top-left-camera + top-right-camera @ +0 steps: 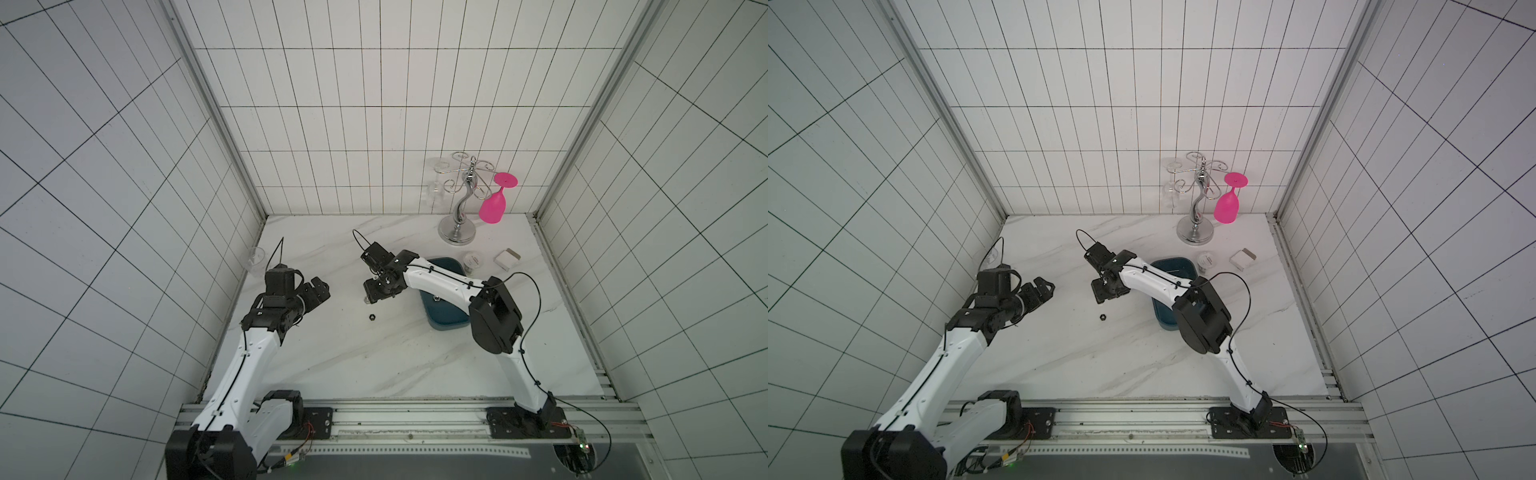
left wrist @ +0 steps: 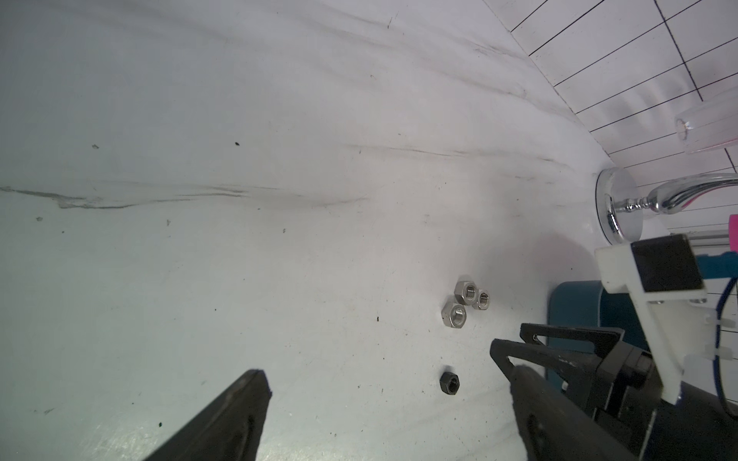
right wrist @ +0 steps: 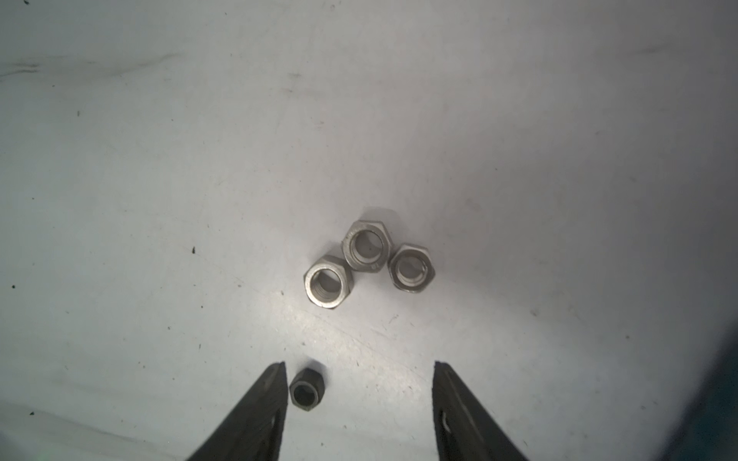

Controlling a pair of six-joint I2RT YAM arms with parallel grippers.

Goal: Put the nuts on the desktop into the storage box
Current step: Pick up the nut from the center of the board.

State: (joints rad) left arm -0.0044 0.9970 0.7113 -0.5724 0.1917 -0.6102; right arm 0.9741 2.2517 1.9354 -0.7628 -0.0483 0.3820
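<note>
Left pincer [image 1: 318, 293] hovers over the counter [image 1: 374, 365]. The left wrist view shows its fingers spread wide, nothing between them. Moving right, one black nut [image 1: 372, 317] lies alone in both top views. Three silver nuts [image 3: 367, 259], touching in a cluster, show clearly only in the wrist views, mostly hidden from above beneath the right pincer [image 3: 359, 379]. That one stands parted and empty too, with the black nut just beside one finger. Further right, the storage box [image 1: 440, 322] sits under the right arm, then a round jar [image 1: 472, 262] and a small white box [image 1: 508, 259]. The counter is white and grey-veined, with black-gridded tile walls [image 1: 374, 83] around it.
</note>
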